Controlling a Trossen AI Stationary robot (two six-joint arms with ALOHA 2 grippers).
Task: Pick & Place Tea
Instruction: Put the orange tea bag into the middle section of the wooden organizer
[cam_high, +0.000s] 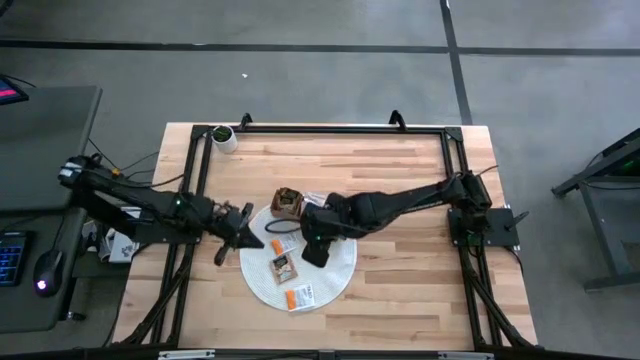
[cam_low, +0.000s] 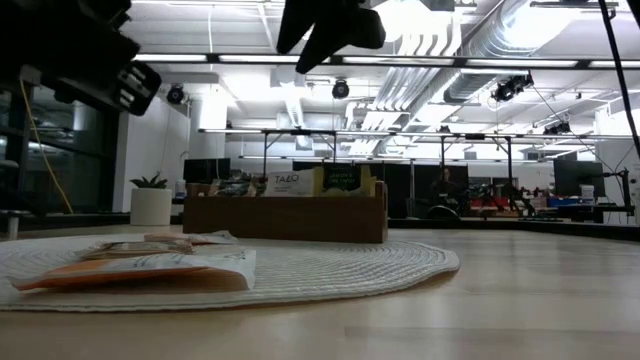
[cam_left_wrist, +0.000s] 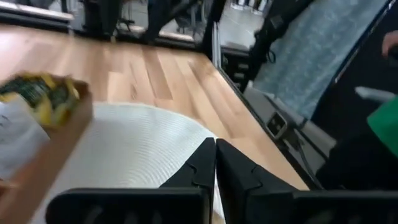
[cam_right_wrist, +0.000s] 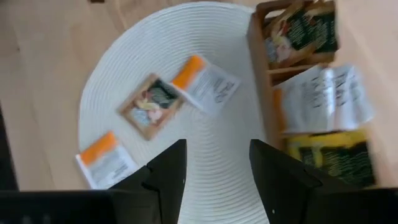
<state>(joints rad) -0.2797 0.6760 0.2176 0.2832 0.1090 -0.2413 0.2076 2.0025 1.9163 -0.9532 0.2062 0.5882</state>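
Three flat rectangular tea packets loose on the round white woven mat (cam_high: 335, 285), all lying face up. An orange-and-white packet (cam_right_wrist: 206, 81) near the mat's centre, long axis running diagonally in the high view, from about 8 to 2 o'clock. Touching its corner, a brown-and-green packet (cam_right_wrist: 151, 104), also set diagonally. A second orange-and-white packet (cam_high: 300, 297) out toward the mat's rim at about 6 o'clock, well apart from the other two. Printing on all of them too small to read.

More packets standing on edge in the brown wooden tray (cam_right_wrist: 264, 74) at the mat's 12 o'clock edge: brown-and-green ones (cam_right_wrist: 301, 32), white ones, a green-yellow lot; blurred, count impossible to tell. Tray only partly seen from above, half hidden beside the right arm.

Left gripper (cam_left_wrist: 215, 163) over the mat's 9 o'clock edge, dark fingers pressed together, nothing between them. Right gripper (cam_right_wrist: 214, 168) above the mat's centre, pointing down, fingers apart and empty, bare woven mat showing in the gap.

Pale wood-plank table (cam_high: 400, 180), black metal frame around it. Small white pot with a plant (cam_high: 224, 138) at the 11 o'clock corner.
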